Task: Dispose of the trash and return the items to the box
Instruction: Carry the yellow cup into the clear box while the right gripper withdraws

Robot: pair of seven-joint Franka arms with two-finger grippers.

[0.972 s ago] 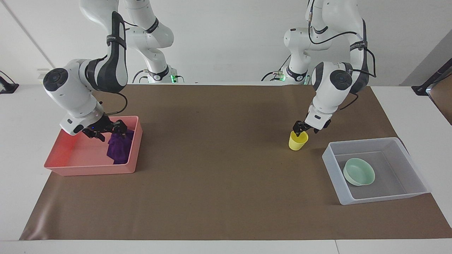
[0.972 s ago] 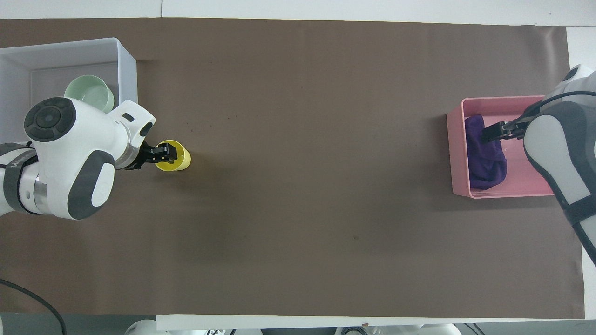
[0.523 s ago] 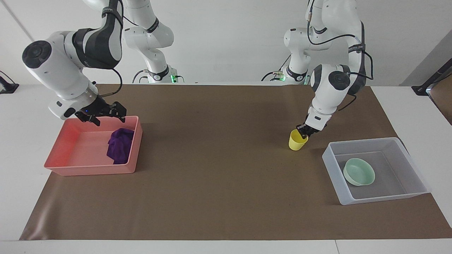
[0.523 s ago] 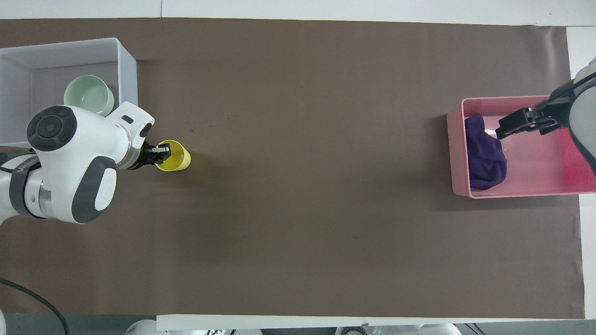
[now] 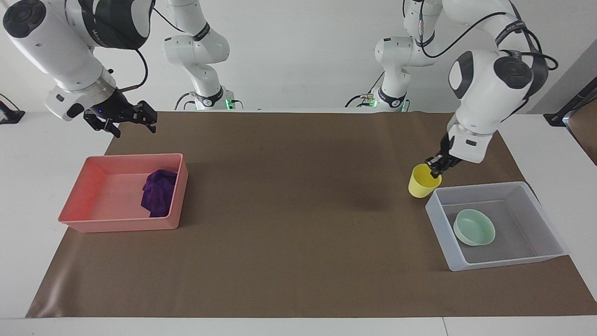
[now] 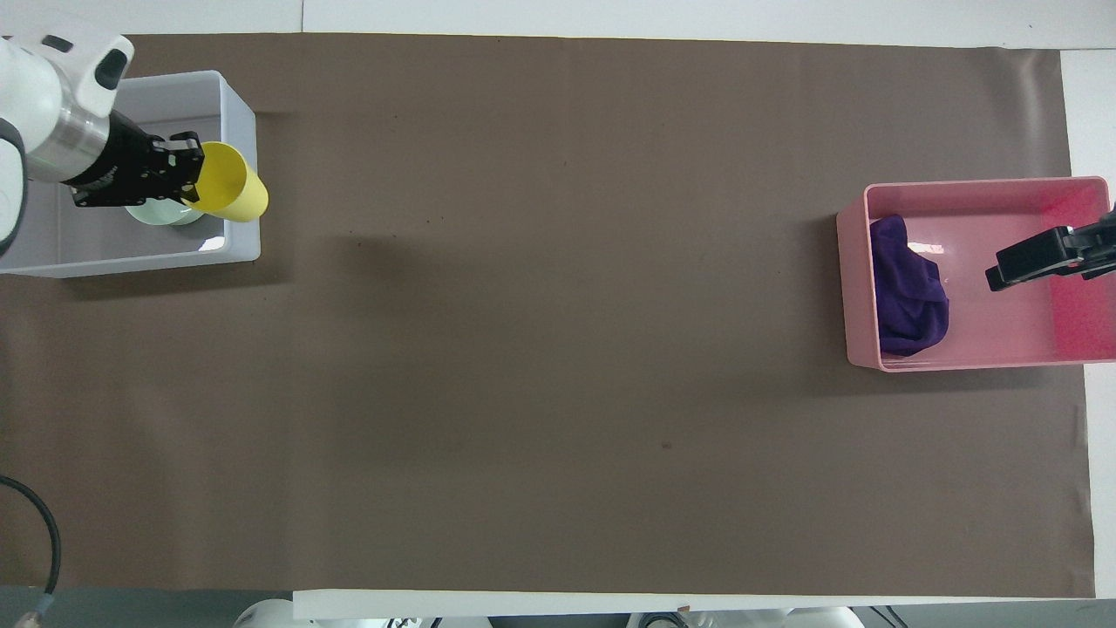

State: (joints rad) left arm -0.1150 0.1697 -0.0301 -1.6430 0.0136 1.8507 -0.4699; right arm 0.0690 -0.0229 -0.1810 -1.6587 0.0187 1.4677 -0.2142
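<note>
A brown mat (image 5: 298,233) covers the worktop (image 5: 42,154), and nothing lies on it between the two containers. At the middle left of the facing frame sits a pink-red tray (image 5: 79,223), with the crumpled deep-purple rag (image 5: 158,193) lying in it against the wall at its right in that frame. At the lower right of that frame stands the translucent grey-white bin (image 5: 550,224), holding a shallow mint-green bowl (image 5: 474,227) on its floor.

The left tool (image 5: 438,167) is clamped on the rim of the yellow cup (image 5: 422,183), one finger inside it. The cup hangs tilted in the air, just at the bin's upper-left corner in the facing frame.

The right tool (image 5: 123,121) hangs raised in the upper left of the facing frame, above the tray, its fingers spread apart and holding nothing.

The overhead frame shows the cup (image 6: 231,181) across the bin's (image 6: 235,96) side wall, its open mouth turned toward the left tool (image 6: 179,170), which covers most of the bowl (image 6: 161,214). There the right tool (image 6: 1037,257) overlaps the tray (image 6: 859,288), beside the rag (image 6: 907,288); only the facing frame shows it lifted clear of them.
</note>
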